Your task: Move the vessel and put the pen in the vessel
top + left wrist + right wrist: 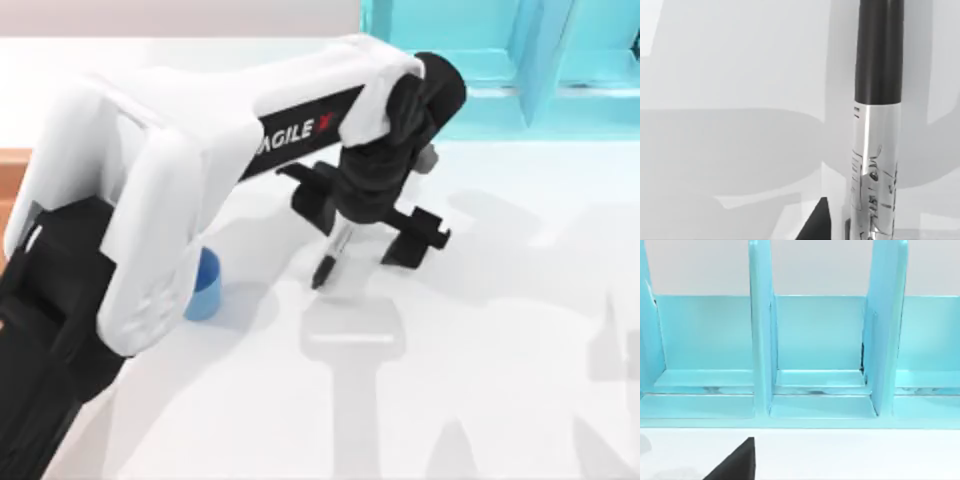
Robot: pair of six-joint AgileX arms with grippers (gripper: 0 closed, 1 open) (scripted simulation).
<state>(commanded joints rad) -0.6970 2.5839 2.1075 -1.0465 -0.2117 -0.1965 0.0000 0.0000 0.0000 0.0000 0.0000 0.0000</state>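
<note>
Your left arm is reaching across the middle of the white table (500, 380), and its left gripper (366, 222) is hanging over the table's centre with the pen (331, 255) sticking out beneath it. The two black fingers (312, 196) are standing wide to either side of the pen in the top view, so you are probably looking at a released claw, yet the pen's upper end is hiding under the wrist and I cannot tell whether anything is pinching it. The pen is lying flat on the table, its black tip pointing toward the bottom of the top view. In the left wrist view the pen (877, 125) is showing its black cap and its printed grey-white band against the pale tabletop. The vessel (205, 287) is standing upright to the left of the pen, partly hidden by the left arm's white forearm, well apart from the gripper. The turquoise shelf (815, 355) is facing your right wrist camera; the right gripper's state I cannot tell.
</note>
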